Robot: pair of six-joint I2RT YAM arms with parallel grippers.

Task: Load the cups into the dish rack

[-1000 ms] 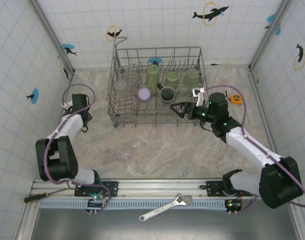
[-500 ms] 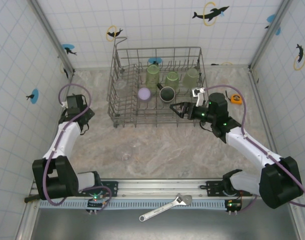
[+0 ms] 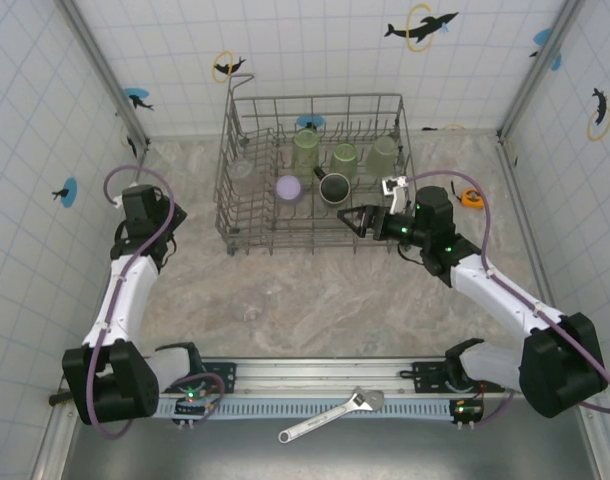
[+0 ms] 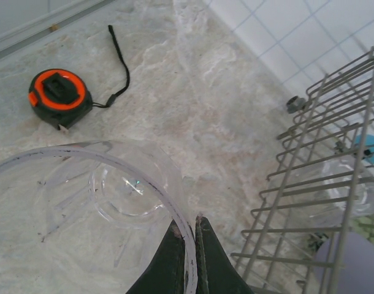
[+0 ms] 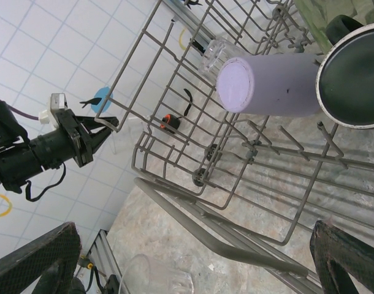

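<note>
My left gripper point(image 4: 190, 245) is shut on the rim of a clear cup point(image 4: 122, 196), held above the table just left of the dish rack point(image 4: 316, 206). From above, the left gripper point(image 3: 160, 220) hangs off the rack's point(image 3: 325, 98) left side. Inside the rack stand three green cups point(image 3: 343, 158), a lavender cup point(image 3: 289, 187), a black mug point(image 3: 334, 186) and a clear cup point(image 3: 242, 168). Another clear cup point(image 3: 253, 300) lies on the table in front. My right gripper point(image 3: 353, 218) is open with nothing in it, at the rack's front right corner.
An orange tape measure point(image 4: 58, 95) lies by the left wall and another point(image 3: 471, 197) sits right of the rack. A wrench point(image 3: 330, 415) and a screwdriver point(image 3: 85, 392) lie at the near rail. Tiled walls close in both sides.
My left arm has stretched out and swung its wrist up, carrying the clear cup. The right arm has barely shifted.
</note>
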